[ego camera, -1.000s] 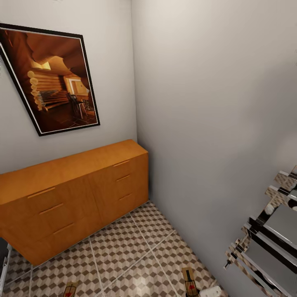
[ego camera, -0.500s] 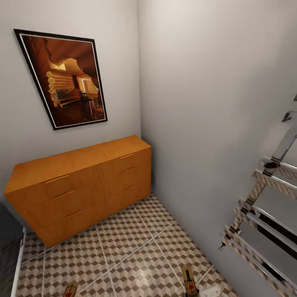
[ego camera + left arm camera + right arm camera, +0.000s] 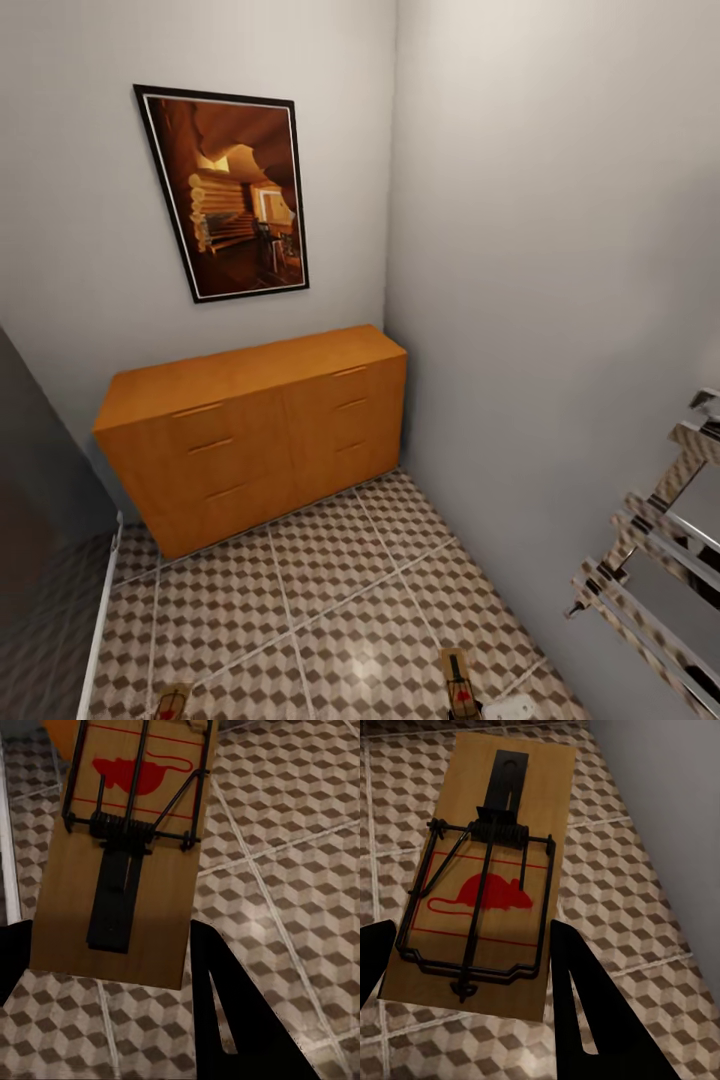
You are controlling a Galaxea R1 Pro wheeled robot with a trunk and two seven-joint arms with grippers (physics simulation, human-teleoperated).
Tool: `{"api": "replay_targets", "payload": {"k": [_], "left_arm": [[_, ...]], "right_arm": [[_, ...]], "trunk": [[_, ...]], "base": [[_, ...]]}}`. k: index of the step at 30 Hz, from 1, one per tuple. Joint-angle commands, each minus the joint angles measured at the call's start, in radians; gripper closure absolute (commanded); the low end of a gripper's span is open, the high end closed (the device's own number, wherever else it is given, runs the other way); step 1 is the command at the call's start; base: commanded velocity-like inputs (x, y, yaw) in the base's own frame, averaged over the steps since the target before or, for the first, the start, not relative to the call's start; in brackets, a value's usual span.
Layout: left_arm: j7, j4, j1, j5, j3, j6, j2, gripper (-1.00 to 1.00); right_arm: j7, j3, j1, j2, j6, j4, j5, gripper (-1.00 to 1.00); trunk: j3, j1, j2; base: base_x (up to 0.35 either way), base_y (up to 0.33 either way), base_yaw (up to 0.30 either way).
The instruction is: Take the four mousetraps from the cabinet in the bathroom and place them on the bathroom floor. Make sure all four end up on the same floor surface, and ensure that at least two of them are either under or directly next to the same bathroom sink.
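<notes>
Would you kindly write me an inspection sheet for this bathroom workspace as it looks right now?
Surface: bathroom floor, cube-pattern tiles with pale grout.
Job's things: cabinet against the back wall, drawers shut; one mousetrap between the left gripper's fingers, another mousetrap between the right gripper's fingers; both traps show at the head view's lower edge.
Clutter: nothing seen.
Grippers: left gripper and right gripper each shut on a trap, above the tiles.
Cables: nothing seen.
Surroundings: framed picture above the cabinet; chrome rack on the right wall; plain grey walls.
</notes>
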Motion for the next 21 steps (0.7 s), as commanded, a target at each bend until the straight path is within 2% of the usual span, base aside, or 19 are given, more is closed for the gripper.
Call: {"api": "replay_targets", "payload": {"k": [1, 11, 21], "left_arm": [[0.011, 0.003, -0.002, -0.003, -0.008, -0.004, -0.001, 1.00], [0.011, 0.003, -0.002, -0.003, -0.008, -0.004, -0.002, 1.00], [0.009, 0.003, -0.002, -0.003, -0.009, -0.004, -0.011, 1.00]], "right_arm": [[-0.006, 0.005, -0.001, -0.001, -0.001, 0.000, 0.004, 1.00], [-0.006, 0.005, -0.001, -0.001, -0.001, 0.000, 0.004, 1.00], [-0.006, 0.005, -0.001, 0.000, -0.001, 0.000, 0.004, 1.00]], "trunk": [[-0.002, 0.000, -0.002], [-0.002, 0.000, -0.002], [-0.002, 0.000, -0.002]], "base": [[-0.151, 0.000, 0.275], [-0.290, 0.000, 0.276], [-0.047, 0.000, 0.286]]}}
